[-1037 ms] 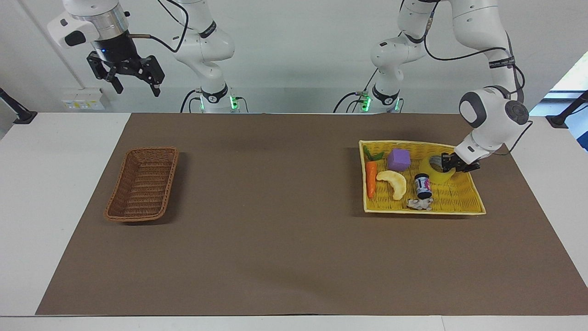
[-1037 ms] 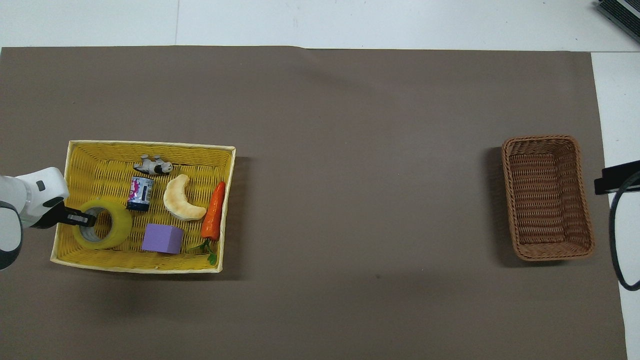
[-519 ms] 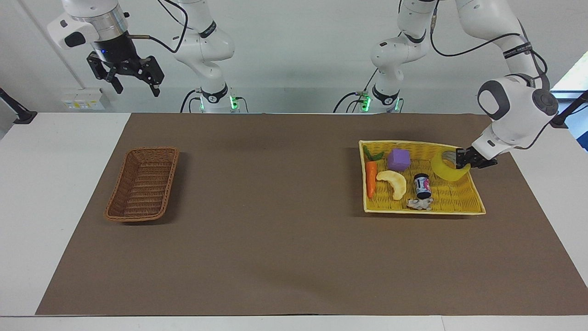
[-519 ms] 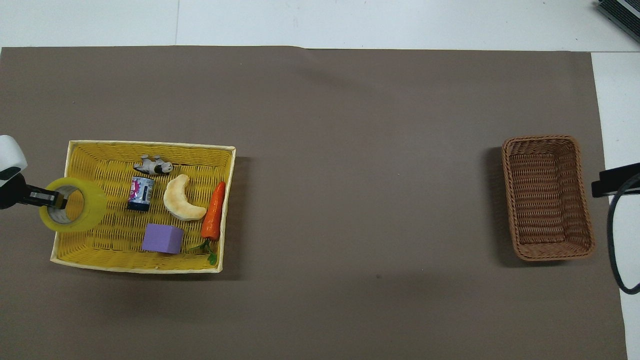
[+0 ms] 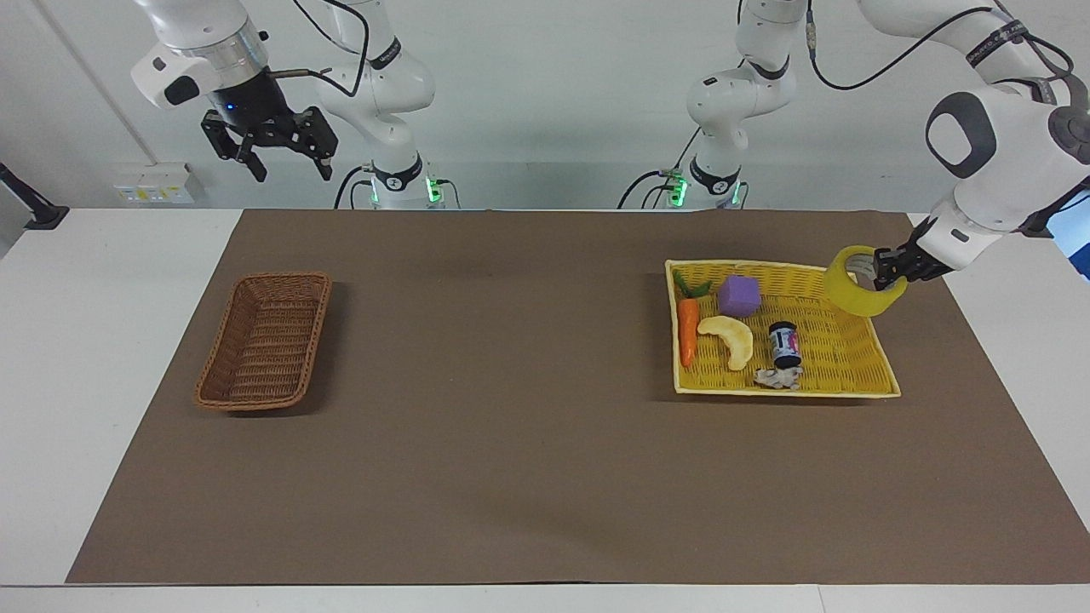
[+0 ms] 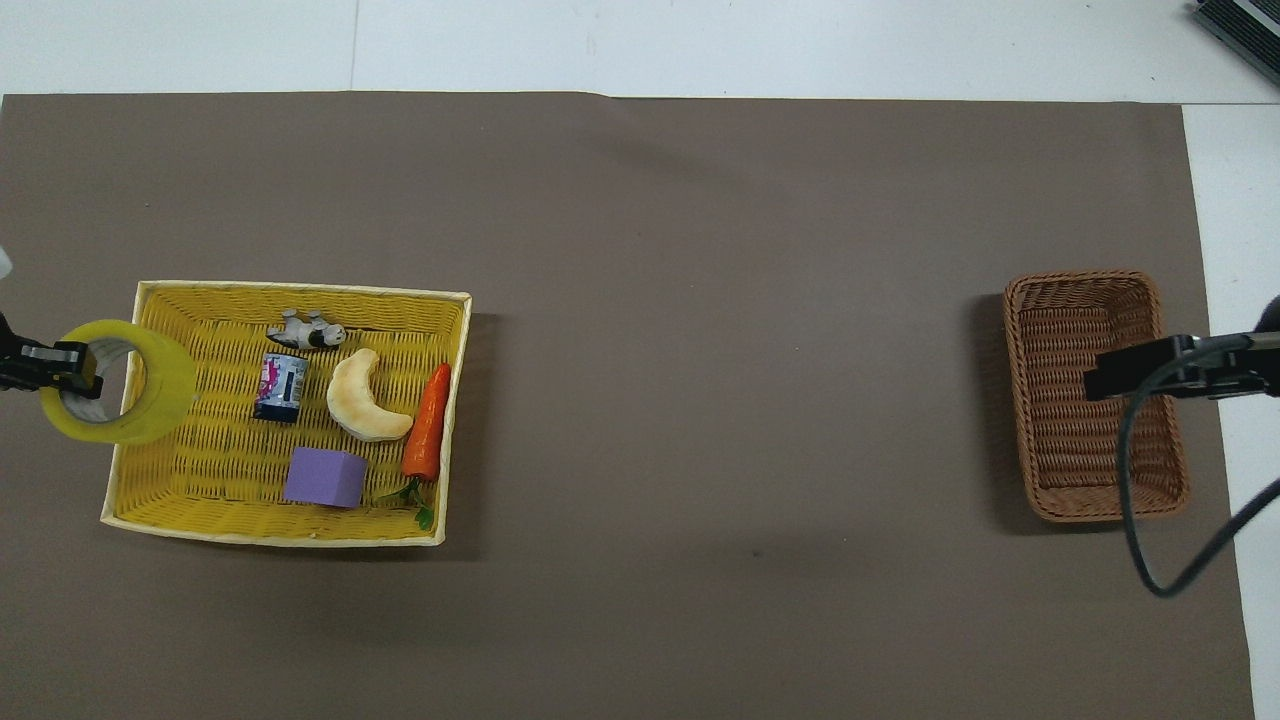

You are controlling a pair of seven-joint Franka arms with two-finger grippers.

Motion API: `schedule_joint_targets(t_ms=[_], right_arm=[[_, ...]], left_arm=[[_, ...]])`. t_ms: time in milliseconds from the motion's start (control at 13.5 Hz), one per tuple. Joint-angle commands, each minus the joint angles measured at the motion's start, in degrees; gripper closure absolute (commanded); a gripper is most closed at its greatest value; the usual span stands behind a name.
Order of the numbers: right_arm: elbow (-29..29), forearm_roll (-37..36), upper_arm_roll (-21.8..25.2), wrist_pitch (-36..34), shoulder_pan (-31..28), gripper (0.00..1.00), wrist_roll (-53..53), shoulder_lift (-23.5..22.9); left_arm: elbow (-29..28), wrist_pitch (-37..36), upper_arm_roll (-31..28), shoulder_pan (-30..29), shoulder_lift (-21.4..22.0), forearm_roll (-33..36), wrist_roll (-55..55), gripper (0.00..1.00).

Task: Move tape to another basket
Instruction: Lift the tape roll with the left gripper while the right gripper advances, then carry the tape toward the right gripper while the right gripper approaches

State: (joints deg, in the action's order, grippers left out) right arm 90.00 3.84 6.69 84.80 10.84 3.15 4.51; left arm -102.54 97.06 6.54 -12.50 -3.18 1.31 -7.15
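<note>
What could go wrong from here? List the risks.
1. The left gripper pinches only one wall of the tape, so the roll could swing or slip on the long carry to the brown basket.
2. The open right gripper hangs over that basket's end of the table; the arms could clash there.

The left gripper (image 6: 70, 365) grips the tape (image 6: 120, 382) by its rim over the yellow tray's (image 6: 290, 532) end wall. The right arm's black part overlaps the brown basket (image 6: 1060, 400).

Translucent yellow tape (image 5: 863, 294), dark brown wicker basket (image 5: 264, 340), bright yellow tray (image 5: 839, 368), purple cube (image 5: 738, 295).
</note>
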Motion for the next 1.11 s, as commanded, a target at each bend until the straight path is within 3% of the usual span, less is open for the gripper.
schedule_joint_targets(t_ms=[0, 444, 593, 815, 1037], right_arm=[[3.78, 3.88, 0.08, 6.76, 3.30, 0.00, 2.02, -0.72], [4.74, 8.45, -0.18, 11.96, 9.11, 0.00, 6.87, -5.38], [6.76, 17.47, -0.18, 16.34, 9.72, 0.00, 7.75, -7.66], [7.12, 25.31, -0.27, 18.64, 10.33, 0.00, 7.93, -10.84], [7.56, 28.48, -0.36, 20.39, 13.22, 0.00, 11.17, -12.50]], left_arm=[[1.12, -1.61, -0.21, 6.24, 0.28, 1.15, 10.97, 1.00], [-1.60, -0.21, 0.14, 19.16, 2.21, -0.95, 28.83, 1.00], [-3.62, 1.90, 0.14, 22.50, 3.35, -3.05, 32.09, 1.00], [-6.52, 8.30, 0.14, 27.33, 3.80, -4.46, 36.40, 1.00], [-6.71, 13.40, 0.06, 33.30, 1.44, -7.02, 42.63, 1.00]])
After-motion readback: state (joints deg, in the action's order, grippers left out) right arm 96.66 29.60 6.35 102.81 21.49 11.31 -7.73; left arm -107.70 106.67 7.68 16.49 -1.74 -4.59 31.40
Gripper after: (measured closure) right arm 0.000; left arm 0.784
